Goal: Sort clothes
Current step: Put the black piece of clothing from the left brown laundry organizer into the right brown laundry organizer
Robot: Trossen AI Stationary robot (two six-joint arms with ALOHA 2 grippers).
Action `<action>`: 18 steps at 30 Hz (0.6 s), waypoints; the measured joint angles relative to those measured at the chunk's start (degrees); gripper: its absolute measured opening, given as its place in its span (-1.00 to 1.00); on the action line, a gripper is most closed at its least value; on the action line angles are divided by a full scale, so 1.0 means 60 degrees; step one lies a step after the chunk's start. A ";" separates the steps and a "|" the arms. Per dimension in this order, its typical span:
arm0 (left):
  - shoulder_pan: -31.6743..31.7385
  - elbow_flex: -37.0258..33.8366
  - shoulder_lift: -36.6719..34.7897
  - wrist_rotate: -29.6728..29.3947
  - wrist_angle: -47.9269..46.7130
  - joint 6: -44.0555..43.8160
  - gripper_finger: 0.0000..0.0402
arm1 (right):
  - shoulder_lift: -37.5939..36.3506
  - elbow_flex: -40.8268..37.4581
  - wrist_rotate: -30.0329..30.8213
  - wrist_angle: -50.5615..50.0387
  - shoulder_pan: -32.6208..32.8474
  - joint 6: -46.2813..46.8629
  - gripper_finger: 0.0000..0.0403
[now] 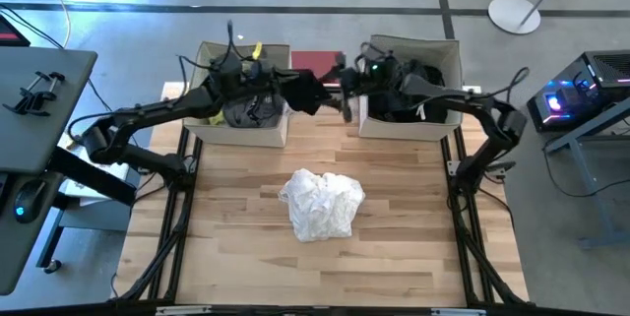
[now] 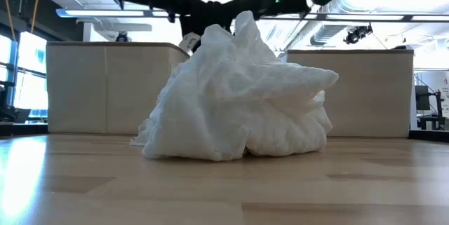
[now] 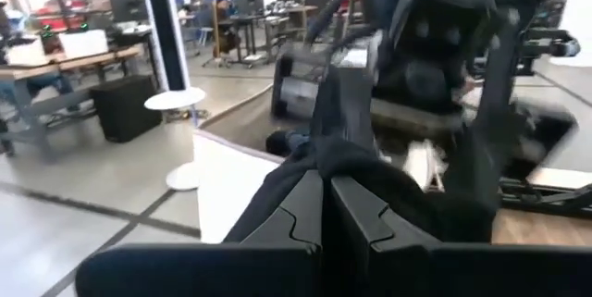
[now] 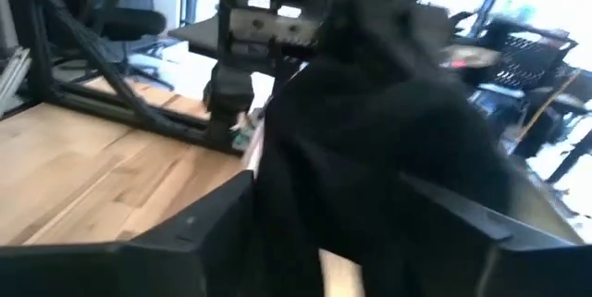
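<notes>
Left gripper (image 3: 326,206) clamps a black garment (image 3: 370,172) between both beige boxes; right gripper (image 4: 324,232) spread wide around it. Handover: right should close before left releases. White garment (image 1: 322,204) waits mid-table.

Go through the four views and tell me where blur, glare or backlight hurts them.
High view: mostly sharp, glare on the floor at top left, white garment clear. Low view: ceiling lights and bright windows behind silhouette the arms; the white garment stays crisp. Left wrist view: the other arm is motion-smeared behind the shut left gripper. Right wrist view: the black garment is blurred, with window glare behind it.
</notes>
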 joint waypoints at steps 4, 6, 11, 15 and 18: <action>-0.0168 -0.0007 0.0512 0.0587 0.0517 0.0194 -1.00 | 0.0448 0.0000 0.1012 0.0071 0.0359 -0.0103 0.29; -0.0282 -0.0007 0.0625 0.0737 0.0588 0.0256 -1.00 | 0.0594 0.0000 0.1905 0.0054 0.0467 -0.0190 0.24; -0.0411 -0.0007 0.0569 0.0742 0.0516 0.0247 -1.00 | 0.0534 0.0000 0.3692 -0.0276 0.0534 -0.0683 -0.26; -0.0409 -0.0007 0.0371 0.0652 0.0574 0.0111 -0.98 | 0.0306 0.0000 0.3991 -0.0330 0.0377 -0.0696 -0.85; -0.0409 -0.0006 0.0204 0.0652 0.0424 0.0087 -0.87 | 0.0009 0.0000 0.4300 -0.0426 0.0160 -0.0688 -0.92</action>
